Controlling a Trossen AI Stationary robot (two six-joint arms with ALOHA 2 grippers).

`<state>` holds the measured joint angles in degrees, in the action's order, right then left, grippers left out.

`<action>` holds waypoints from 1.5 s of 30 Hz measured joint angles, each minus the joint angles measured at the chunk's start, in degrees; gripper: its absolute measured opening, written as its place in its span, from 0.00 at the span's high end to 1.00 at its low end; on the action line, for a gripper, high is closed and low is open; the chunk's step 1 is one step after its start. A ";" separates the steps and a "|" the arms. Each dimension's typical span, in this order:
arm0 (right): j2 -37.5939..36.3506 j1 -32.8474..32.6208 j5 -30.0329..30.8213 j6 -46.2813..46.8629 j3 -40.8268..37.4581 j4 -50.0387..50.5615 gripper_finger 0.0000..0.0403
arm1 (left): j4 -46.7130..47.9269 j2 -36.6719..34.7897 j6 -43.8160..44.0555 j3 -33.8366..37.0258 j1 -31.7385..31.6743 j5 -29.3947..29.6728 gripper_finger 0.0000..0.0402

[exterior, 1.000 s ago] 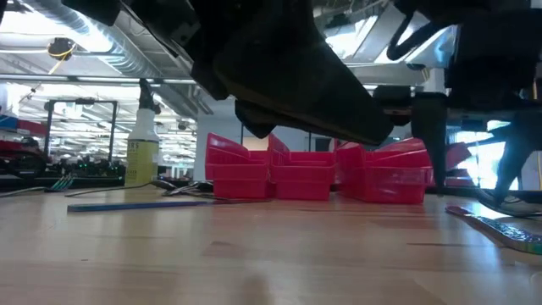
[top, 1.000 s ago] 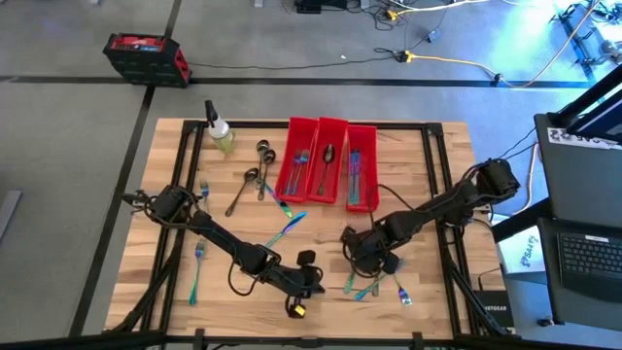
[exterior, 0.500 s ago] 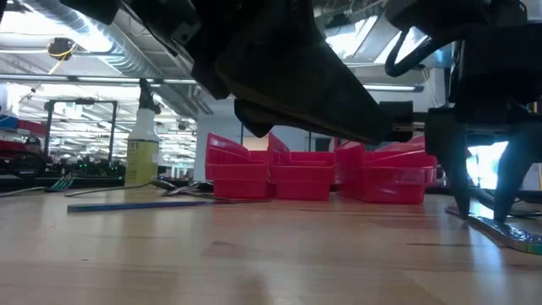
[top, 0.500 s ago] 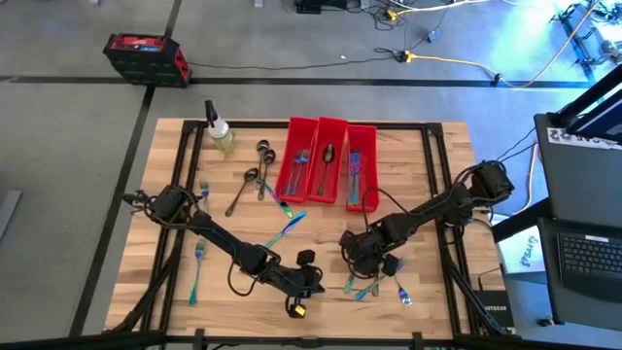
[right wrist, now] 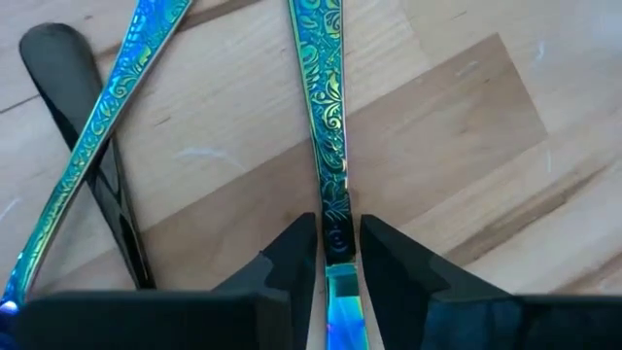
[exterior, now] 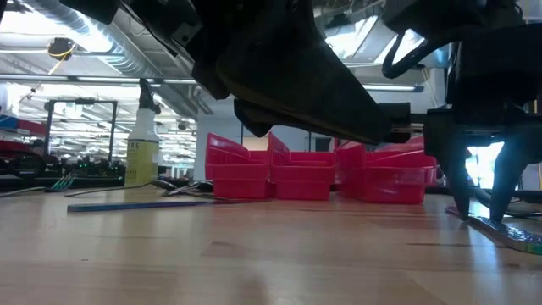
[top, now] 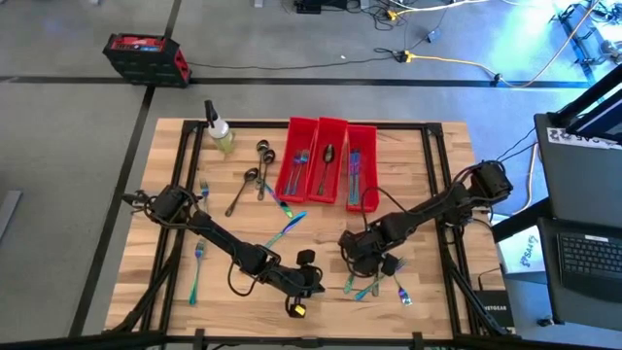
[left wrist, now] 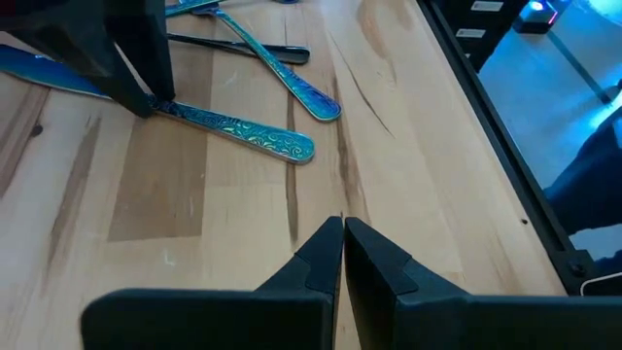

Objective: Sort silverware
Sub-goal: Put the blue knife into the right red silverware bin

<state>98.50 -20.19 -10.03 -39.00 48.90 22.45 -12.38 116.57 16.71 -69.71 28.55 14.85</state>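
My right gripper [top: 374, 268] stands at the table's front right, pointing down, part open around an iridescent piece of silverware [right wrist: 321, 117] that lies flat on the wood. Two more pieces cross beside it: a dark one [right wrist: 87, 175] and an iridescent one [right wrist: 107, 136]. My left gripper [left wrist: 343, 231] is shut on nothing and hangs above bare wood at the front centre [top: 303, 282]. Three red bins [top: 330, 175] at the back hold sorted pieces. Loose spoons [top: 243, 191] and forks [top: 197, 268] lie on the left half. My right gripper has the piece between its two fingers [right wrist: 292, 255], where the scroll-patterned handle [right wrist: 336, 226] meets the smooth blue stretch. The fingers come from above, pointing steeply down, and lie across the piece. The piece rests flat on the table [exterior: 508, 230].
A spray bottle [top: 220, 131] with yellowish liquid stands at the back left. A black frame [top: 442, 194] runs along the table's sides. Bare wood lies between the two grippers and in front of the bins.
My right gripper has sunk to the table over the iridescent piece, and its fingers have narrowed from a wide gap to a small one around the handle. The piece has stayed flat on the wood.
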 joint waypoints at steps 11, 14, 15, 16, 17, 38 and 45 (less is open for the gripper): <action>4.38 2.28 -3.32 -2.81 5.51 8.05 0.83 | 0.05 -0.02 0.64 0.00 -0.08 0.01 1.00; 4.83 2.23 -2.57 -3.43 6.23 9.54 0.83 | 0.40 -0.02 1.38 0.02 -0.08 0.02 1.00; 4.89 2.17 -2.33 -3.45 6.23 9.74 0.83 | 0.39 -0.02 1.40 0.02 -0.08 0.06 1.00; 4.89 2.17 -1.69 -3.41 6.23 9.86 0.83 | 0.37 -0.02 1.40 0.02 -0.06 0.24 1.00; 4.89 2.15 -1.15 -3.26 6.26 10.16 0.83 | 0.39 -0.02 1.43 0.02 -0.06 0.40 1.00; 5.04 -0.12 6.69 -3.06 8.39 15.91 0.91 | 1.98 -0.07 1.39 0.02 -0.10 0.44 1.00; 5.28 0.02 8.09 -1.86 11.17 20.31 0.91 | 1.92 -0.07 1.57 0.02 -0.09 0.44 1.00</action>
<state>103.78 -20.17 -1.94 -40.87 60.07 42.75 -10.46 116.51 18.28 -69.69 28.46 15.30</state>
